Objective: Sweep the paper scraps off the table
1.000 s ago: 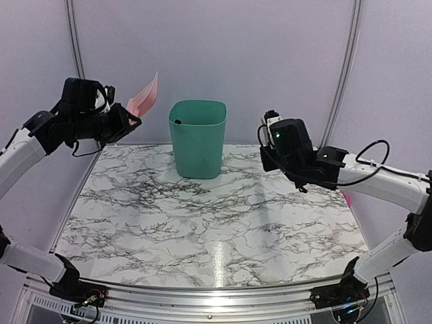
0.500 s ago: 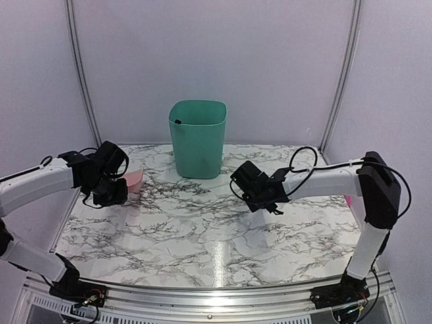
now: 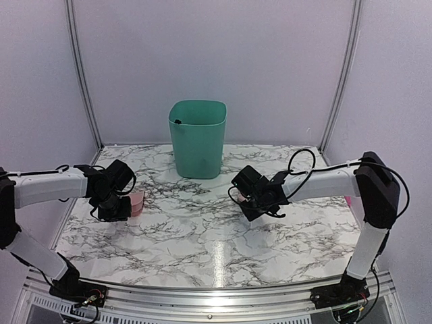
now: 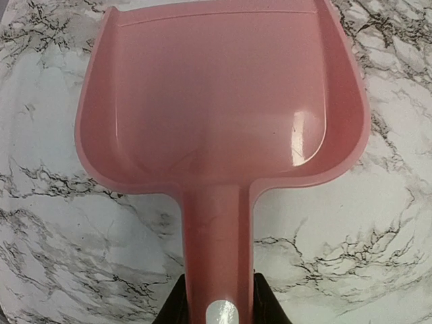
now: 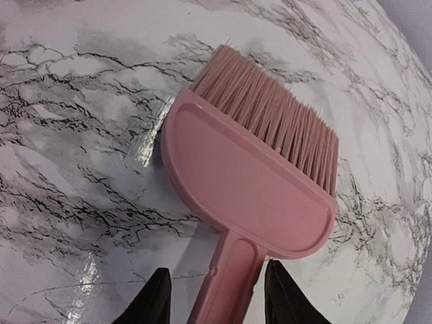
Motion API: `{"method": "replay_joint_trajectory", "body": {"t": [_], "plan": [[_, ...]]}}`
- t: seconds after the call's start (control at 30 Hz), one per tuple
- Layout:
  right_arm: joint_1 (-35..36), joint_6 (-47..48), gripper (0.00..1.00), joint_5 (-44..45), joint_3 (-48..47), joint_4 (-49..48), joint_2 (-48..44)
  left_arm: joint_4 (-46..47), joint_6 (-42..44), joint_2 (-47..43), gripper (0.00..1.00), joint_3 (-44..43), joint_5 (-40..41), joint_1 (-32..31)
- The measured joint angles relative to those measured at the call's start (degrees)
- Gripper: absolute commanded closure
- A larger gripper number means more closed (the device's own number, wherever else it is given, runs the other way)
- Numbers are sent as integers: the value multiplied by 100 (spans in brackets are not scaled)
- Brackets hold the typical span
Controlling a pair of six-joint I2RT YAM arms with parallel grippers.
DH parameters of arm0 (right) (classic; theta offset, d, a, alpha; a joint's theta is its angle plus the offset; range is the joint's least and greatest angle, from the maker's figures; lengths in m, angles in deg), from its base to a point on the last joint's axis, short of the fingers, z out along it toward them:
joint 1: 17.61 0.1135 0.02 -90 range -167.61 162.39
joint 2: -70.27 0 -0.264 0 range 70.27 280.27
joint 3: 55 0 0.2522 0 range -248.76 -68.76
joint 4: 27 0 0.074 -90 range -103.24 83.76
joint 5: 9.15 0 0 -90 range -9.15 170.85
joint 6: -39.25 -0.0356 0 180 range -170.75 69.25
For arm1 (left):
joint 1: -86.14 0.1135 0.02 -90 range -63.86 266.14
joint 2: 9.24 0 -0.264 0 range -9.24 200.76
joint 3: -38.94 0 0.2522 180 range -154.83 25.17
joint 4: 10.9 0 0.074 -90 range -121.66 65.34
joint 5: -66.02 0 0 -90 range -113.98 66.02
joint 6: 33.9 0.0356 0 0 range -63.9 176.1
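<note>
Two arms reach in over one white, black-veined desk (image 3: 216,236). The left pincer (image 3: 115,202) is low over the left side of the desk. In the left wrist view its two fingers are narrowed on the handle of one pink dustpan (image 4: 223,101). The pan's broad mouth points away from the pincer and lies flat, close to the marble; I cannot tell whether it touches.

The right pincer (image 3: 253,202) is low over the desk, right of the middle. In the right wrist view its two fingers are opening around the handle of one pink brush (image 5: 250,189). The brush's single row of bristles is angled away toward the marble; contact cannot be told.

One green bin (image 3: 197,138) stands upright at the far middle of the desk, between the two pincers and farther back, apart from both. One small dark bit (image 3: 177,122) shows just inside the bin's left rim. Whether it is one of the paper scraps cannot be told.
</note>
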Motion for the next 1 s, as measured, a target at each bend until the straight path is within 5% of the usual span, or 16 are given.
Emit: {"method": "replay_joint_trajectory", "body": {"t": [0.3,0.4,0.5,1.0], "plan": [[0,-52,20,-605,201,131,-153,240,-52,111,56,162,-116,0],[-35,-87,8,-846,201,142,-476,267,-22,103,27,162,-166,0],[-179,-79,2,-1174,199,101,-918,275,-24,4,14,153,-188,0],[-2065,55,2,-1513,-59,-632,-2865,-149,802,-850,9,-1644,638,96]]}}
